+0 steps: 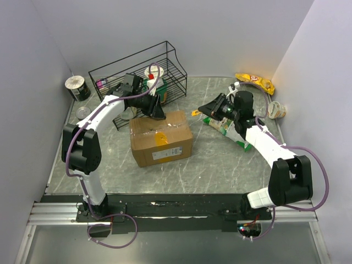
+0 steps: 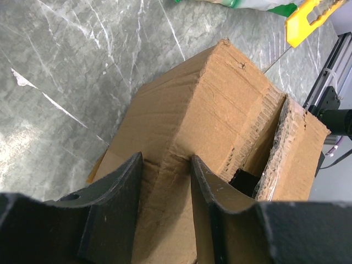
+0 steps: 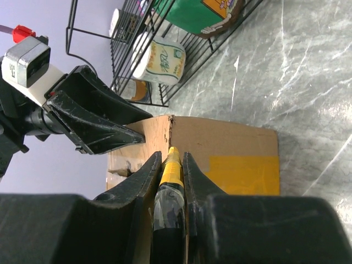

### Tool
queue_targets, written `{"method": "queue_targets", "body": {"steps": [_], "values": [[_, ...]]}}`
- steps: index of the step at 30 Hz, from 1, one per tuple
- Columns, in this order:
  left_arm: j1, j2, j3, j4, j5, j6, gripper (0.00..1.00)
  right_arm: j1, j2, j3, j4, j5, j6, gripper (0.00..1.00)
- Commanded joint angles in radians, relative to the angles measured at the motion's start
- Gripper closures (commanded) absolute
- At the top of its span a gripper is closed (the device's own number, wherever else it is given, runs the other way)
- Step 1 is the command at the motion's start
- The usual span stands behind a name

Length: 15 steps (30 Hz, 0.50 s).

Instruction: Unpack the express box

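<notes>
The express box is a brown carton with a yellow label, lying mid-table. My left gripper is closed on the box's far top edge. In the left wrist view its jaws straddle crumpled cardboard beside a torn seam with a dark gap. My right gripper is shut on a yellow box cutter, just right of the box. In the right wrist view the cutter points at the box's corner edge, and the left gripper shows beyond it.
A black wire rack with a cup and packets stands behind the box. A tape roll and a tin are far left. A green-white bag lies under the right arm. A yellow snack bag and a cup are far right.
</notes>
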Motion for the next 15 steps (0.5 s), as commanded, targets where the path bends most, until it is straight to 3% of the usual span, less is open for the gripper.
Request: {"method": "queue_targets", "body": {"steps": [1,2,6,15], "values": [[-0.005,0.038,0.012,0.032,-0.109,0.004,0.84,0.01,-0.029,0.05,-0.102,-0.032,-0.036,1.0],[-0.005,0.038,0.014,0.032,-0.111,0.004,0.9,0.01,-0.03,0.052,-0.101,-0.033,-0.037,1.0],[-0.005,0.038,0.015,0.032,-0.109,0.004,0.99,0.01,-0.04,0.054,-0.133,-0.041,-0.051,1.0],[-0.005,0.039,0.014,0.033,-0.13,0.001,0.99,0.01,-0.059,0.046,-0.157,-0.046,-0.063,1.0]]}}
